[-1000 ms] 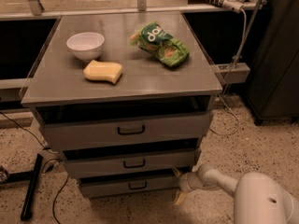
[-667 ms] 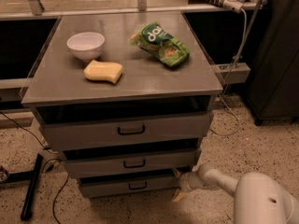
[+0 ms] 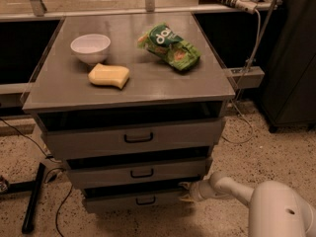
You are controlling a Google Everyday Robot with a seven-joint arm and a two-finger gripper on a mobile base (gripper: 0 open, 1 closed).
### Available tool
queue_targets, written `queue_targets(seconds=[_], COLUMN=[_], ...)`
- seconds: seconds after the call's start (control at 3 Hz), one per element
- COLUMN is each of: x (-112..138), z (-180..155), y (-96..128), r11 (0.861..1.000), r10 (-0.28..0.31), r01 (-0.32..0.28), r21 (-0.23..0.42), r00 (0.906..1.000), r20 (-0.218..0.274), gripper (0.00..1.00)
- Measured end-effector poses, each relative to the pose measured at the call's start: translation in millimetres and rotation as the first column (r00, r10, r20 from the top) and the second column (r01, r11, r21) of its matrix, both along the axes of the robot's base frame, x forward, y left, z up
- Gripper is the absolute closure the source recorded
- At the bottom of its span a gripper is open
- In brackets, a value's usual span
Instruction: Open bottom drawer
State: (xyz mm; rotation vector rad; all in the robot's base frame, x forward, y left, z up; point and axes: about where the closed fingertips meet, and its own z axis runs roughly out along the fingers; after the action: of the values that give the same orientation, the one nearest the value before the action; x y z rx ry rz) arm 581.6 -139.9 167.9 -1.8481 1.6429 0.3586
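Speckled floor point(image 3: 276, 152), grey cabinet with a flat top point(image 3: 148, 90). On it were a white bowl point(image 3: 90, 47) near the back-left corner, a yellow sponge point(image 3: 108, 76) just in front of it toward the left edge, and a green snack bag point(image 3: 169, 47) toward the back-right corner. None of those had shifted over the last second.

The bottom drawer point(image 3: 113, 203) was the lowest of the three fronts, below the table's front edge, under the middle drawer point(image 3: 103, 176) and top drawer point(image 3: 98, 142). Its small black handle point(image 3: 145, 200) sat mid-front, untouched. A dark gap showed above the front, so it read as slightly out. The front looked marginally lower in view than a second before, which I took as a little travel. Low confidence on that.

The gripper point(image 3: 186, 192) was down near the floor at the drawer's right end, touching or just beside the front's right edge and well apart from the handle. It had dipped a touch and come back up, so the net shift was tiny. The claw was about a third open and closing, but I couldn't tell whether it had hold of anything.

My read was that it was working the drawer by its side edge rather than by the handle. The task looked early, with most of the pull still to do. The main risk was the claw slipping off that edge.
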Motion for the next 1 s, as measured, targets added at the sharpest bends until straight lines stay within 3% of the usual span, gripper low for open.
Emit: queue_targets(seconds=[0.33, 0.67, 1.0], x=[0.1, 0.2, 0.2], z=[6.8, 11.2, 11.2], y=[-1.4, -2.3, -2.3], r11=[1.0, 1.0, 1.0], r10=[0.0, 0.0, 0.0], r01=[0.0, 0.0, 0.0], r21=[0.0, 0.0, 0.0], r00=[1.0, 1.0, 1.0], r20=[0.0, 0.0, 0.0], gripper=[0.87, 1.0, 0.81])
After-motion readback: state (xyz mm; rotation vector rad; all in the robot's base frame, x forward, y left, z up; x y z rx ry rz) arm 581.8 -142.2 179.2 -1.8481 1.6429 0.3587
